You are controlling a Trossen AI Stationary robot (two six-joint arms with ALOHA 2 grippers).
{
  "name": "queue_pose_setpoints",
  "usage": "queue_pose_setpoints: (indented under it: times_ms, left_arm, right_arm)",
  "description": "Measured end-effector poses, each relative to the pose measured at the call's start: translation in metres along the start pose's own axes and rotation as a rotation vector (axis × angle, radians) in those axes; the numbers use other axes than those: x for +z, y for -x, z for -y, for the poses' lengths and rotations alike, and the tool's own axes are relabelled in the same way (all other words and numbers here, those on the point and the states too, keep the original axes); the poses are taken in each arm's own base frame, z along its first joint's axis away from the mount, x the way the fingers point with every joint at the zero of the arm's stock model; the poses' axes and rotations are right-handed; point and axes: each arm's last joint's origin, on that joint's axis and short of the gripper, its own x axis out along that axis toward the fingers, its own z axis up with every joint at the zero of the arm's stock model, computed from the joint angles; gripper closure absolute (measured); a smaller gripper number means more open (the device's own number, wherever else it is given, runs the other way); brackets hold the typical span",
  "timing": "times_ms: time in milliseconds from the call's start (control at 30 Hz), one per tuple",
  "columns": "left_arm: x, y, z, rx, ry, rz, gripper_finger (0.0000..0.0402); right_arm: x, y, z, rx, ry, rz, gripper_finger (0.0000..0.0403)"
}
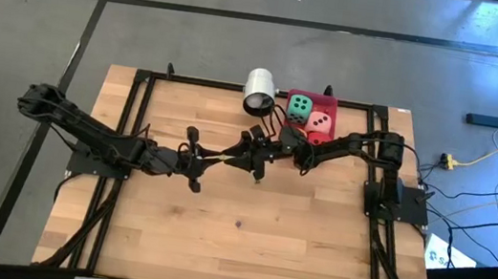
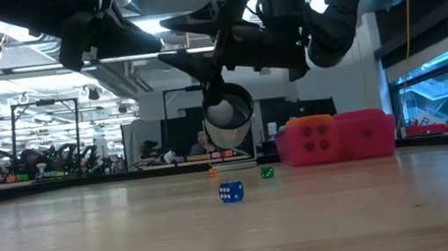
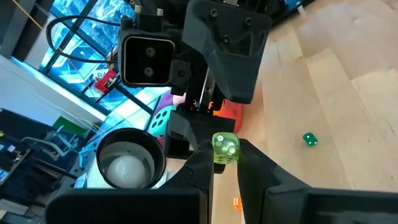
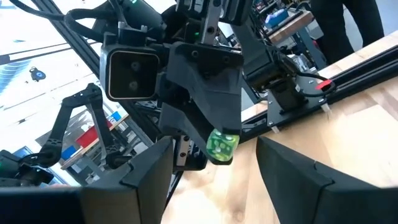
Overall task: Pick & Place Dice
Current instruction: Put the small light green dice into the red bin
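My left gripper [image 3: 225, 164] is shut on a small yellow-green die [image 3: 225, 148] and holds it in the air over the table's middle. My right gripper [image 4: 214, 174] faces it from the right. It is open, with one finger on either side of that die [image 4: 222, 147] and apart from it. In the high view the two grippers meet tip to tip, left [image 1: 233, 156] and right [image 1: 253, 157]. A small blue die [image 2: 231, 193], a small green die [image 3: 310, 139] and a small orange die [image 2: 213, 173] lie on the wood. Big green [image 1: 300, 107] and pink [image 1: 320, 124] soft dice sit in the red tray [image 1: 333, 101]. My left gripper pinches the small die by two opposite sides [image 3: 217, 152] between its two fingertips [image 3: 247, 157], at their free ends. The fingers come nearly level from the table's left. The die is lifted clear of the table.
A white lamp stands at the far edge, beside the red tray, its mouth toward the table's near edge. A black frame [image 1: 139, 96] runs round the wooden top. Bare wood spreads across the near half.
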Motion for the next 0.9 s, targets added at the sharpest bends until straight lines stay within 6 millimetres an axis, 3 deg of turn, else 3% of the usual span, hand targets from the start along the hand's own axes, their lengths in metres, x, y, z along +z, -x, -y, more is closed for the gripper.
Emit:
queue_pose_setpoints:
  times_ms: [900]
  left_arm:
    - [-0.001,-0.009,0.001,0.032,-0.023,-0.051,0.0370]
  right_arm:
    - [0.005,-0.011,0.001,-0.035,-0.003,-0.058,0.0172]
